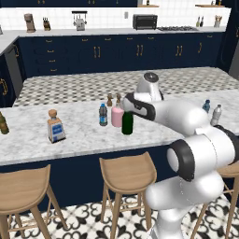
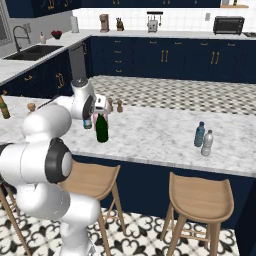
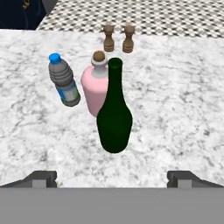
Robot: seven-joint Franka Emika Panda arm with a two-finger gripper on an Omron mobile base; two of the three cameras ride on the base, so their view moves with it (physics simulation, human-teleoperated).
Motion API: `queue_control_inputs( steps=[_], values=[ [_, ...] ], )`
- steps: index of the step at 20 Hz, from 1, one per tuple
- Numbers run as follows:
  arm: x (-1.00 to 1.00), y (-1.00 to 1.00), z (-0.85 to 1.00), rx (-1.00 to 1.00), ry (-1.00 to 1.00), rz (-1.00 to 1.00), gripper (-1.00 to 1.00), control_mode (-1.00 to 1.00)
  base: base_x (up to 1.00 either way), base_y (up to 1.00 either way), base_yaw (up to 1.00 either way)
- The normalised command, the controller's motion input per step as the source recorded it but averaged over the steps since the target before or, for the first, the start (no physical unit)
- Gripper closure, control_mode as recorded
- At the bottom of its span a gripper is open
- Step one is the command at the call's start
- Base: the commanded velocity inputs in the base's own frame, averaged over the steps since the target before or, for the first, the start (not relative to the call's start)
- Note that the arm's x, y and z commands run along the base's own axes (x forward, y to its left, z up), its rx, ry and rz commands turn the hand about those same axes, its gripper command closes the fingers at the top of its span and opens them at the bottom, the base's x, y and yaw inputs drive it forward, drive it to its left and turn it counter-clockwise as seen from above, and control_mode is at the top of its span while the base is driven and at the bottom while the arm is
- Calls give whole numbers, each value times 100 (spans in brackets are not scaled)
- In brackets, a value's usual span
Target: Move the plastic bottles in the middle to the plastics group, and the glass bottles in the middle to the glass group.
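Left base view, middle cluster: the water bottle, pink bottle and green wine bottle stand upright close together on the counter, waiting to be sorted.
Left base view, groups: the square corked bottle and amber bottle stand at the left end; the blue bottle and grey-clear bottle stand far right, marking the two destinations.
Right base view, arm: bent over the wine bottle, apparently lining up on the cluster; the plastics pair stays well apart to the right.
Hand view, gripper: fingers released, spread wide, holding nothing, with the wine bottle centred ahead, likely the first pick.
Hand view, neighbours: the pink bottle stands just behind it, the water bottle beside that, two brown shakers farther back.
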Motion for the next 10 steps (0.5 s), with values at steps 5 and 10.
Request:
queue_control_inputs(
  steps=[5,10],
  values=[
    [5,3,-12,0,0,3,-100,-100,0,0,0],
    [21,0,-14,0,0,0,-100,-100,0,0,0]
  ],
)
